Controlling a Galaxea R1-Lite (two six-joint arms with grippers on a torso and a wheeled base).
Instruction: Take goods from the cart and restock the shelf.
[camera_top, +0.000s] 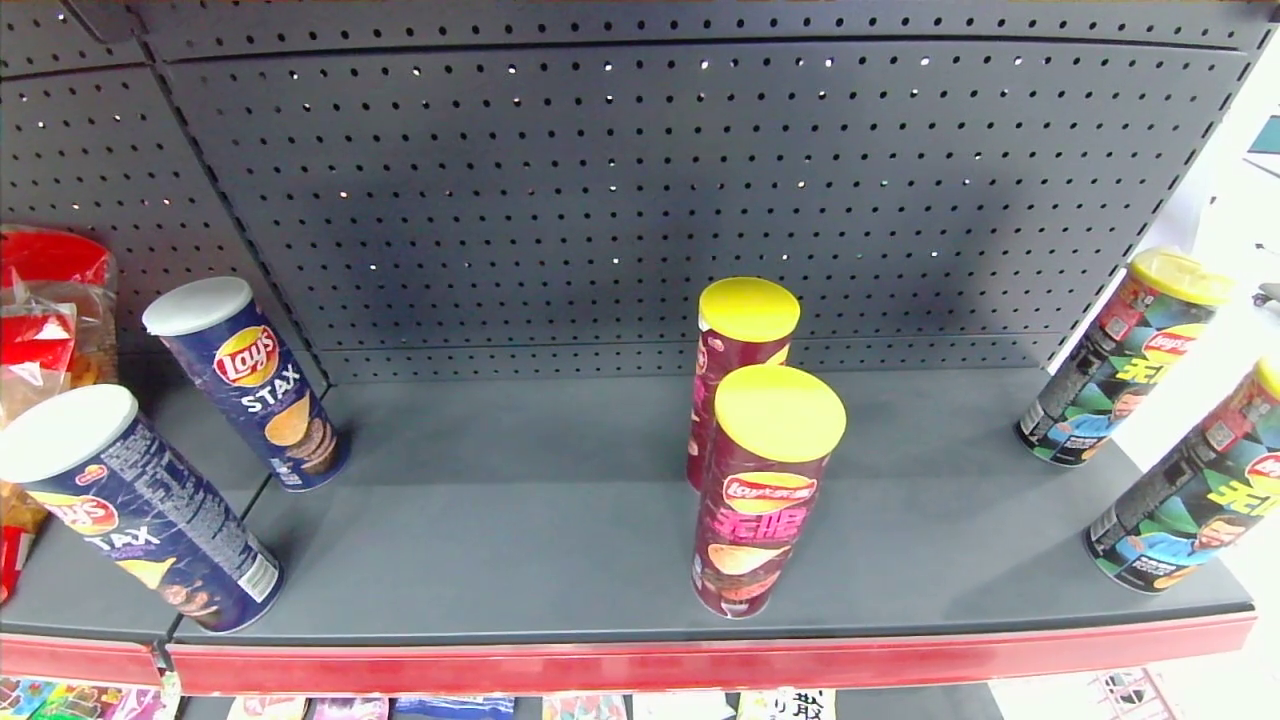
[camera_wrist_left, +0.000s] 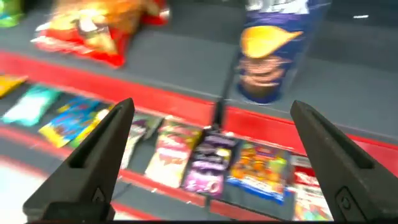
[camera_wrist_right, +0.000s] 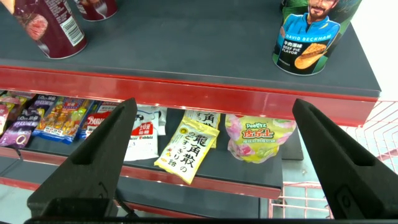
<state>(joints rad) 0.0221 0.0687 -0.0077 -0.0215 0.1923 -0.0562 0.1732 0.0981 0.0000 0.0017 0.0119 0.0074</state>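
Six chip cans stand upright on the shelf (camera_top: 520, 520), in three pairs. Two are blue with white lids, one at the back (camera_top: 255, 385) and one nearer the front edge (camera_top: 140, 510). Two are maroon with yellow lids, the front one (camera_top: 765, 500) just before and overlapping the rear one (camera_top: 735, 330). Two are black and green with yellow lids, printed with a figure in a blue shirt, one behind (camera_top: 1120, 365) and one forward (camera_top: 1190, 500).

The left gripper (camera_wrist_left: 211, 104) is spread wide and holds nothing. A blue can (camera_wrist_left: 270, 56) stands ahead of it, past the red front lip of the shelf (camera_wrist_left: 155, 93) and well apart from its fingers. Red snack bags (camera_wrist_left: 99, 28) lie on the deck farther off, toward the robot's left.

The right gripper (camera_wrist_right: 214, 102) is also spread wide and empty. Ahead of it, beyond the red lip, a black-and-green can (camera_wrist_right: 311, 34) stands toward its right finger. One maroon can (camera_wrist_right: 50, 28) is off past its left finger, with a second maroon can behind that. None of the cans touches either gripper.

Below the deck, a lower shelf holds a row of flat snack packets. Among them are a yellow one (camera_wrist_right: 186, 149) and a green and pink one (camera_wrist_right: 258, 137), both nearer the right gripper than the cans. A dark perforated panel (camera_top: 600, 200) backs the shelf.
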